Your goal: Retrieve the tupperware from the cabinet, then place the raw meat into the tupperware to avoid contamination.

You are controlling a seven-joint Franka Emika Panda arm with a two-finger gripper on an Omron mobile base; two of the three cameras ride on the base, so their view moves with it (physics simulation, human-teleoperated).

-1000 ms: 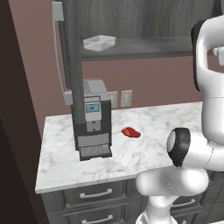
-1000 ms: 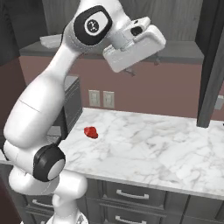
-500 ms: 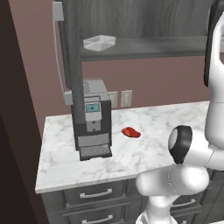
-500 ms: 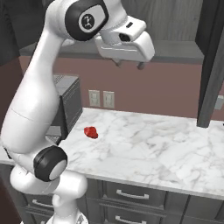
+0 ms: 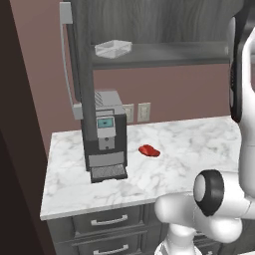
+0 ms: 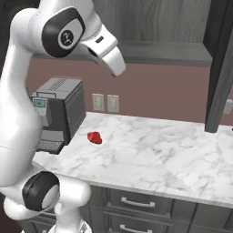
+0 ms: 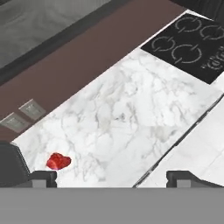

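1. The gripper [image 7: 111, 178] hangs high above the marble counter [image 7: 127, 118], its two dark fingertips [image 7: 43, 177] spread wide apart with nothing between them.
2. The raw meat [image 7: 58, 161], a small flat oval lump of bright red, lies on the counter far below the jaws, seen just above the left fingertip in the hand view and near the coffee machine [image 5: 103, 134].
3. The tupperware [image 5: 113, 48], a shallow rectangular container of whitish translucent plastic, rests on the shelf of the open cabinet [image 5: 149, 22], well apart from the jaws.
4. The cabinet's dark grey door [image 5: 82, 69] stands swung open, its long silver bar handle [image 5: 63, 55] facing outward.
5. A black cooktop [image 7: 192, 48] lies at the counter's far end, well beyond the jaws.
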